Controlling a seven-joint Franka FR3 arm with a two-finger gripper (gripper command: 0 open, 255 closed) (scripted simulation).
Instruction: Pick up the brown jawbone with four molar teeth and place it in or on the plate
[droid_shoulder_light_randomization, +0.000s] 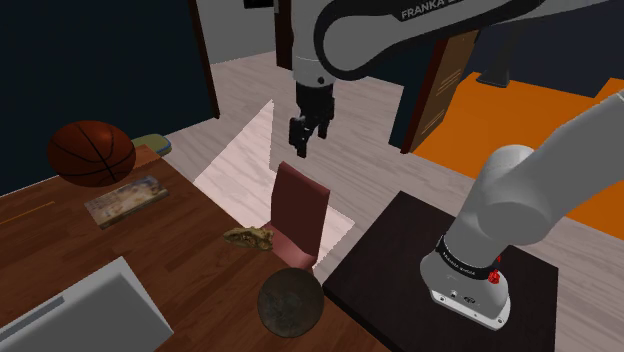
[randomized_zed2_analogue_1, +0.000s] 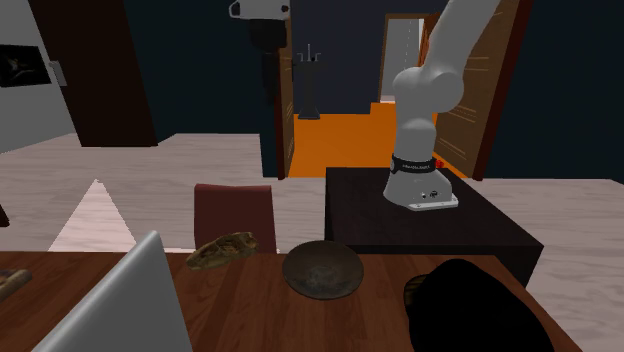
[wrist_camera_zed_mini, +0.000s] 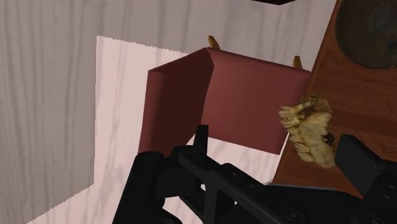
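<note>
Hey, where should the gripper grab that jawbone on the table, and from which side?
Probably across the middle of the jawbone, clamping its two long sides, coming straight down from above. It lies flat and elongated on the table near the red chair, so only its top and sides are free.

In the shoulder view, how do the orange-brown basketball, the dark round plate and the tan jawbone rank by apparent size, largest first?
1. The orange-brown basketball and the dark round plate look about alike; the plate lies nearer the camera, so I leave them unranked.
2. The tan jawbone, clearly the smallest.
</note>
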